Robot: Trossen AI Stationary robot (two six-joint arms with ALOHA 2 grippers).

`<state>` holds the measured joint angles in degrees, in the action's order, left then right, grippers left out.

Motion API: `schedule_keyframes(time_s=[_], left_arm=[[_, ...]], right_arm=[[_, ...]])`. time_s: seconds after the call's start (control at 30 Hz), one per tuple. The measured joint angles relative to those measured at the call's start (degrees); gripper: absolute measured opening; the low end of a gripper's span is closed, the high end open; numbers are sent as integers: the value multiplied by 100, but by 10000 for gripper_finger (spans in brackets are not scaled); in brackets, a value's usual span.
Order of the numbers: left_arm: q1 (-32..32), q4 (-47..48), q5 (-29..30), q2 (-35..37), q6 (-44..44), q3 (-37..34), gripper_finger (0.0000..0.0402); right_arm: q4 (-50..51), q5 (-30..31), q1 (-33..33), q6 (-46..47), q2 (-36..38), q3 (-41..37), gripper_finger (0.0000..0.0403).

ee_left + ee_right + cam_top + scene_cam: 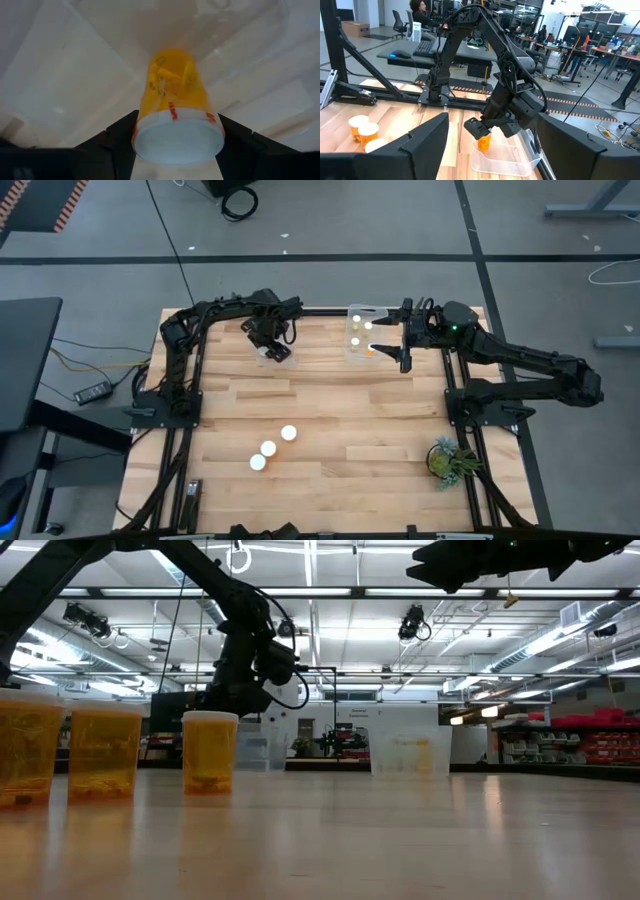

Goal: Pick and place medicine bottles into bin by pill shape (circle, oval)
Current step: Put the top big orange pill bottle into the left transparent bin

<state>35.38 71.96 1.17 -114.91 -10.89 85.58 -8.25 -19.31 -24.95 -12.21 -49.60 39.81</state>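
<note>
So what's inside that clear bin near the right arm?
In the clear bin by the open right tool, four white-capped bottles show from above. Their pills cannot be made out. The left tool holds another bottle over the other bin.

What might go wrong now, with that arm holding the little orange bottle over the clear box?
The left gripper holds a medicine bottle cap-end between its fingers; it could slip early or tip past the clear bin's wall. The open right gripper hovers over the other bin, well clear of the left arm.
</note>
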Motion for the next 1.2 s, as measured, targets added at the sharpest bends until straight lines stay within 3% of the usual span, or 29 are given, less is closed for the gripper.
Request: schedule_keyframes(time_s=[0.57,0.9,1.2], left_arm=[[1,1,2,0,22,-2,228],[0,-91,4,0,138,-2,258],[0,-302,34,0,506,-2,261]], right_arm=[[0,-2,0,0,0,0,305],[0,-2,0,-2,0,0,305],[0,-2,0,-2,0,0,305]])
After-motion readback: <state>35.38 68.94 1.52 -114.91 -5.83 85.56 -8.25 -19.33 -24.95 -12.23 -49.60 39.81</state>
